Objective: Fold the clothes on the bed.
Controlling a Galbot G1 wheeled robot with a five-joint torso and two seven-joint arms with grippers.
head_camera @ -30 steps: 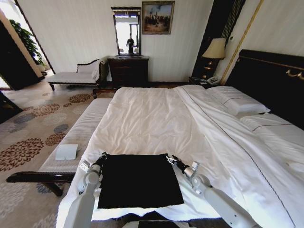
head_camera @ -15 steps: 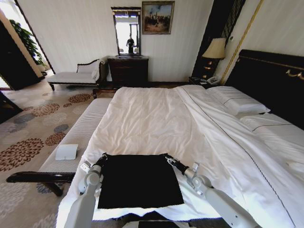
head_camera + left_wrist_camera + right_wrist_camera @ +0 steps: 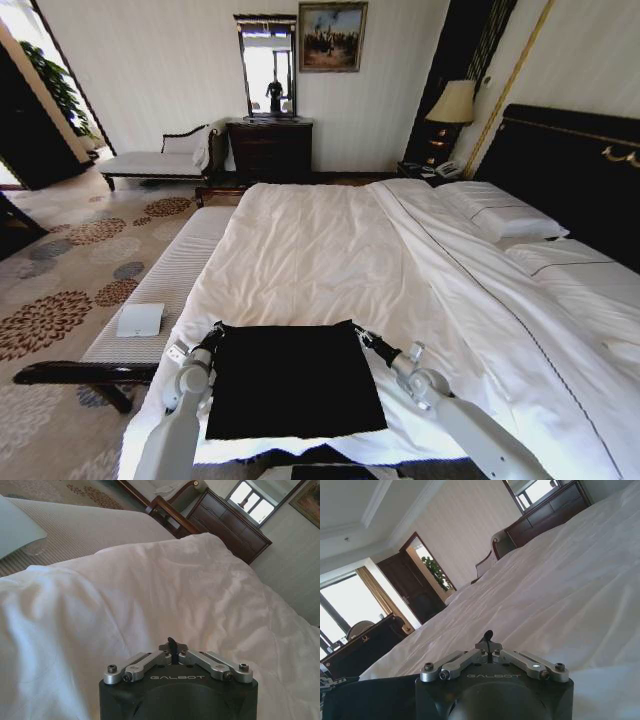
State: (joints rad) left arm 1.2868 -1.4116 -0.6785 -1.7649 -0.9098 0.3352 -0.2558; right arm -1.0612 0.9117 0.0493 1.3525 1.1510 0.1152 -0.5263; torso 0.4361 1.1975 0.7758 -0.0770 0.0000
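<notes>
While both grippers' fingers (image 3: pixel 216 334) pinch its far corners, black T-shirt (image 3: pixel 292 380) flat, roughly square, bed (image 3: pixel 330 250).

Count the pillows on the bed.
2 pillows in the head view, both by the headboard: the far pillow near the lamp, the near pillow beside it. More may be hidden.

The clothes (image 3: pixel 293 380), a black garment of soft fabric, are laid flat as a near-rectangular panel with no lettering visible on the upper face. The panel is placed on the white duvet at the near edge of the bed (image 3: pixel 330 250). The bed is dressed in white, with white pillows set against a dark headboard.
</notes>
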